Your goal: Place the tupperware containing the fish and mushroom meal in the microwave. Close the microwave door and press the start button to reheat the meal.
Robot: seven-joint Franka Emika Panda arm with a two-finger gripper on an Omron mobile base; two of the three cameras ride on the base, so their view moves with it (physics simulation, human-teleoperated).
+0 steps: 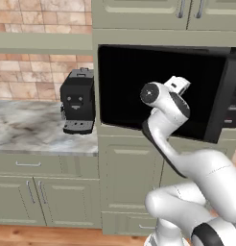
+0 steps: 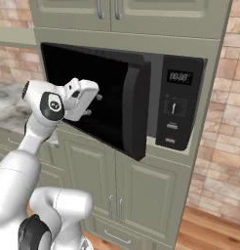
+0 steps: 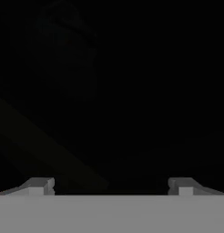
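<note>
Apparently the white arm's 2-finger gripper, spread wide and empty, presses the tall black glossy microwave door, half-shut; tupperware unseen, presumably inside. Closing and start remain.

A home kitchen: sage-green cabinets, a marble counter with a coffee machine at nine o'clock, brick backsplash, built-in microwave centre.

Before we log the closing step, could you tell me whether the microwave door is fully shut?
No, the microwave door stands swung partly outward from the microwave.
</note>
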